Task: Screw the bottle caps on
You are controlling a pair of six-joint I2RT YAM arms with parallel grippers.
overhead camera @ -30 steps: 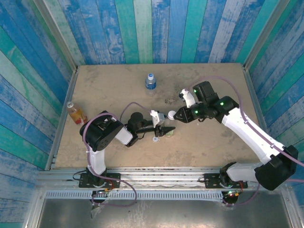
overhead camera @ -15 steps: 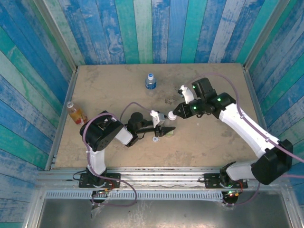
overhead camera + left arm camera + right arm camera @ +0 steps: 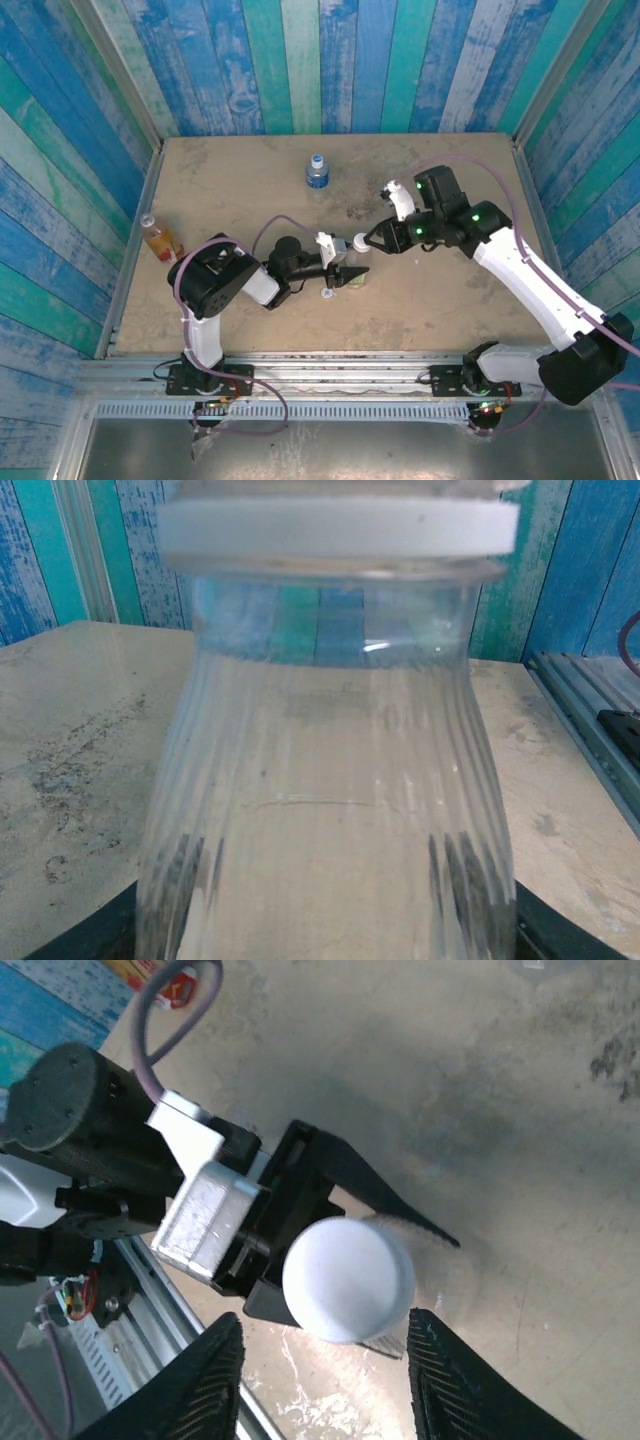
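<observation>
Overhead, the pale bottle (image 3: 348, 274) stands upright near the middle of the tabletop (image 3: 230, 170). The left jaws, reaching in from the left, are clamped on its body. A white cap (image 3: 359, 242) sits on its neck, and the right jaws meet it from the right. A small pale loose cap (image 3: 326, 294) lies on the tabletop just beside the left jaws, too small to read further. A blue-capped bottle (image 3: 317, 172) stands well apart toward the far side. An orange bottle (image 3: 159, 239) stands at the left edge, and I cannot tell whether its top is capped.

From the left wrist, the pale bottle is clear plastic with vertical ribs, and the tabletop shows through it. The white cap is a flat band across the top, cut off by the frame. Dark pads (image 3: 75, 942) press in at the lower corners, mostly out of frame. How far the cap is seated cannot be made out.

From the right wrist, the cap is a plain white disc with a finely ridged side, hiding only part of the bottle beneath. The right jaws stand apart, one ridged finger (image 3: 205, 1385) on each side of the cap. One finger shows a clear gap, while the other sits close to the rim and contact is uncertain. The black left jaws are closed on the bottle under the cap.
</observation>
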